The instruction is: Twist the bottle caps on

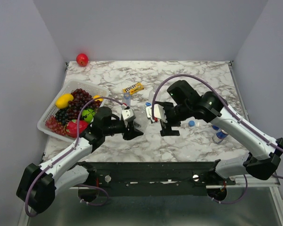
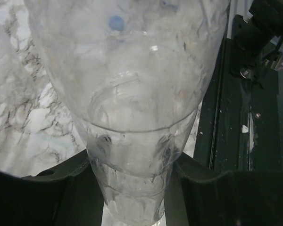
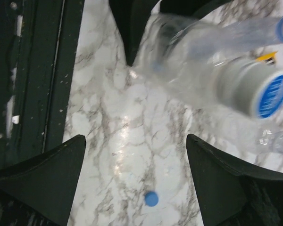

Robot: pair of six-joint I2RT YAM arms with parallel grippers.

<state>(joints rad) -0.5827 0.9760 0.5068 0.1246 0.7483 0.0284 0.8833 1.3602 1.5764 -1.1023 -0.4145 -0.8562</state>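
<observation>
Two robot arms work over a marble-patterned desk (image 1: 188, 80). The left fingers (image 1: 134, 130) are closed on the base end of a clear bottle (image 3: 212, 70), which they hold off the desk near the middle, close to the near edge. The bottle's neck end points away to the far right and carries a white cap with a blue top. Seen from the left wrist, the bottle fills the view and sits squarely between the two dark fingers.

The right fingers (image 1: 169, 129) hang spread wide just to the right of the held bottle, gripping nothing. A blue cap (image 3: 151, 198) lies flat on the desk a little to their right, apart from both fingers and from the bottle.

A slim bottle (image 1: 127, 97) stands beyond the left fingers, toward the far side, with blue at its top. Whether that is a cap screwed home cannot be told. A third bottle (image 1: 221, 135) shows only in part beside the right arm, near the right edge of the desk.

At far left a white basket (image 1: 47, 117) holds grapes and other fruit. A red apple (image 1: 82, 59) sits alone in the far left corner. A yellow candy bar (image 1: 133, 88) lies just beyond the slim bottle.
</observation>
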